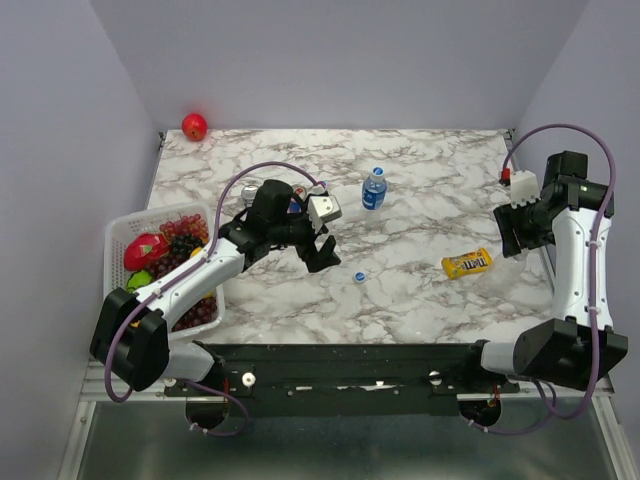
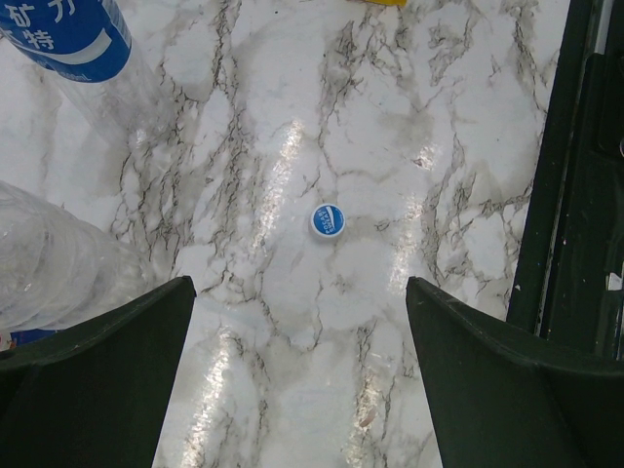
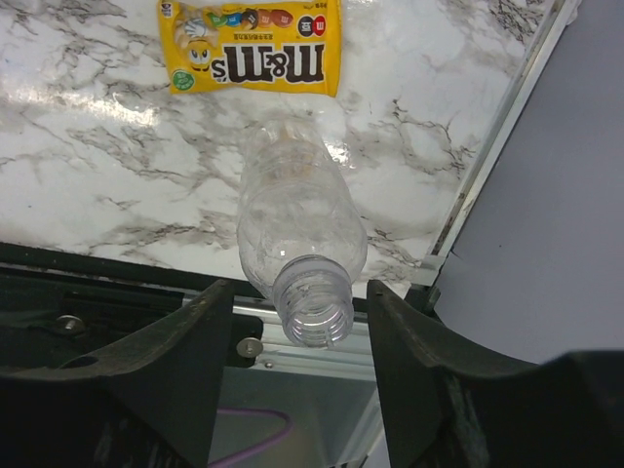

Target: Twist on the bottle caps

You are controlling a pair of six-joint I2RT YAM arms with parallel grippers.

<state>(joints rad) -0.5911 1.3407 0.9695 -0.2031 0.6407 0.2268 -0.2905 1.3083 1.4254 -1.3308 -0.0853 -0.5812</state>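
Well out on the marble table (image 1: 440, 160), one blue cap (image 2: 328, 220) lies loose beneath the left gripper (image 2: 299, 285), whose fingers are spread wide. By the table's right edge the right gripper (image 3: 299, 288) straddles an uncapped clear bottle (image 3: 297, 214) — clamped or merely flanking, I cannot tell.
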